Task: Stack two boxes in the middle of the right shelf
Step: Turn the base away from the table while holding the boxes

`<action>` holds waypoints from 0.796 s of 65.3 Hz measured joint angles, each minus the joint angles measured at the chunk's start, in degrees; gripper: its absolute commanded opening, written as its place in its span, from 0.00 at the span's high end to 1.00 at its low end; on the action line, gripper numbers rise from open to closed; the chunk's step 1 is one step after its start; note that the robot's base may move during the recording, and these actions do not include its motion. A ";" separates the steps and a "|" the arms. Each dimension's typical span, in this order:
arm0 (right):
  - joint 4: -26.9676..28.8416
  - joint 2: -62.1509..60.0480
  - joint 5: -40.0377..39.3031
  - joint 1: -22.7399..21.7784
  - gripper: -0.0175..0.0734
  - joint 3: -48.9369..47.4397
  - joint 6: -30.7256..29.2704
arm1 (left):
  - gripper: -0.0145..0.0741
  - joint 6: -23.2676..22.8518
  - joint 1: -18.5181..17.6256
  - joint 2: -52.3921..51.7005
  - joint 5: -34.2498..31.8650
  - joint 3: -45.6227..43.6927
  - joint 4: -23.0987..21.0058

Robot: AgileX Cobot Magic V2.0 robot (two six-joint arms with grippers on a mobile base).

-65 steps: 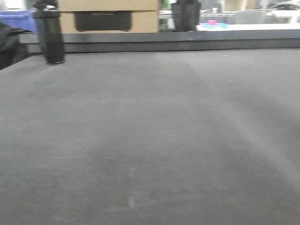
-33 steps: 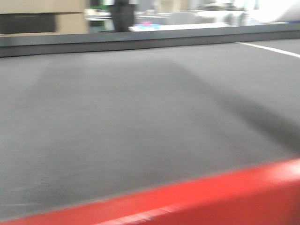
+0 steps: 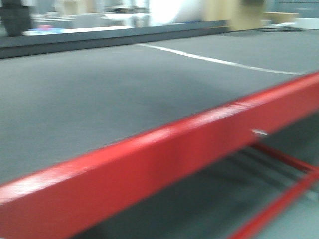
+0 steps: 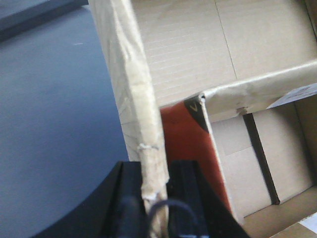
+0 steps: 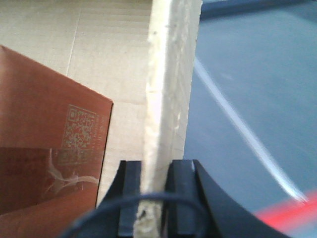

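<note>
A brown corrugated cardboard box [image 4: 198, 49] with its top open fills the left wrist view. My left gripper [image 4: 154, 193] is shut on that box's upright wall, one black finger on each side of the taped edge. In the right wrist view my right gripper [image 5: 156, 191] is shut the same way on the box's [image 5: 109, 49] opposite wall. Inside the box lies a red-brown packet [image 5: 44, 139] printed with a QR code, also seen as the red-brown packet [image 4: 183, 139] from the left. The shelf is out of view. The front view shows neither gripper nor box.
A red-framed bench with a dark grey top [image 3: 99, 94] spans the blurred front view. Its red front rail [image 3: 164, 149] runs diagonally, with thinner red bars [image 3: 284, 189] below. A white line [image 3: 214, 60] crosses the top. A dark container [image 3: 15, 17] stands far back left.
The front view has swung to the right: the black bottle and the far boxes slid out to the left, and the bench's red rail came in and rose across the frame.
</note>
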 measured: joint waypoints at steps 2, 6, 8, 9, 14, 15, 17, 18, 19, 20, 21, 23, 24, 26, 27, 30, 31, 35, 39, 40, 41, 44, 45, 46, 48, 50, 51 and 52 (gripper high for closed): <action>0.00 0.00 0.00 0.00 0.98 0.00 0.00 | 0.96 0.00 0.00 0.00 0.00 0.00 0.00; 0.00 0.00 0.00 0.00 0.98 0.00 0.00 | 0.96 0.00 0.00 0.00 0.00 0.00 0.00; 0.00 0.00 0.00 0.00 0.98 0.00 0.00 | 0.96 0.00 0.00 0.00 0.00 0.00 0.00; 0.00 0.00 0.00 0.00 0.98 0.00 0.00 | 0.96 0.00 0.00 0.00 0.00 0.00 0.00; 0.00 0.00 0.00 0.00 0.98 0.00 0.00 | 0.96 0.00 0.00 0.00 0.00 0.00 0.00; 0.00 0.00 0.00 0.00 0.98 0.00 0.00 | 0.96 0.00 0.00 0.00 0.00 0.00 0.00; 0.00 0.00 0.00 0.00 0.98 0.00 0.00 | 0.96 0.00 0.00 0.00 0.00 0.00 0.00; 0.00 0.00 0.00 0.00 0.98 0.00 0.00 | 0.96 0.00 0.00 0.00 0.00 0.00 0.00; 0.00 0.00 0.00 0.00 0.98 0.00 0.00 | 0.96 0.00 0.00 0.00 0.00 0.00 0.00; 0.00 0.00 0.00 0.00 0.98 0.00 0.00 | 0.96 0.00 0.00 0.00 0.00 0.00 0.00; 0.00 0.00 0.00 0.00 0.98 0.00 0.00 | 0.96 0.00 0.00 0.00 0.00 0.00 0.00; 0.00 0.00 0.00 0.00 0.98 0.00 0.00 | 0.96 0.00 0.00 0.00 0.00 0.00 0.00; 0.00 0.00 0.00 0.00 0.98 0.00 0.00 | 0.96 0.00 0.00 0.00 0.00 0.00 0.00; 0.00 0.00 0.00 0.00 0.98 0.00 0.00 | 0.96 0.00 0.00 0.00 0.00 0.00 0.00; 0.00 0.00 0.00 0.00 0.98 0.00 0.00 | 0.96 0.00 0.00 0.00 0.00 0.00 0.00; 0.00 0.00 0.00 0.00 0.98 0.00 0.00 | 0.96 0.00 0.00 0.00 0.00 0.00 0.00; 0.00 0.00 0.00 0.00 0.98 0.00 0.00 | 0.96 0.00 0.00 0.00 0.00 0.00 0.00; 0.00 0.00 0.00 0.00 0.98 0.00 0.00 | 0.96 0.00 0.00 0.00 0.00 0.00 0.00; 0.00 0.00 0.00 0.00 0.98 0.00 0.00 | 0.96 0.00 0.00 0.00 0.00 0.00 0.00; 0.00 0.00 0.00 0.00 0.98 0.00 0.00 | 0.96 0.00 0.00 0.00 0.00 0.00 0.00; 0.00 0.00 0.00 0.00 0.98 0.00 0.00 | 0.96 0.00 0.00 0.00 0.00 0.00 0.00; 0.00 0.00 0.00 0.00 0.98 0.00 0.00 | 0.96 0.00 0.00 0.00 0.00 0.00 0.00; 0.00 0.00 0.00 0.00 0.98 0.00 0.00 | 0.96 0.00 0.00 0.00 0.00 0.00 0.00; 0.00 0.00 0.00 0.00 0.98 0.00 0.00 | 0.96 0.00 0.00 0.00 0.00 0.00 0.00; 0.00 0.00 0.00 0.00 0.98 0.00 0.00 | 0.96 0.00 0.00 0.00 0.00 0.00 0.00; 0.00 0.00 0.00 0.00 0.98 0.00 0.00 | 0.96 0.00 0.00 0.00 0.00 0.00 0.00; 0.00 0.00 0.00 0.00 0.98 0.00 0.00 | 0.96 0.00 0.00 0.00 0.00 0.00 0.00; 0.00 0.00 0.00 0.00 0.98 0.00 0.00 | 0.96 0.00 0.00 0.00 0.00 0.00 0.00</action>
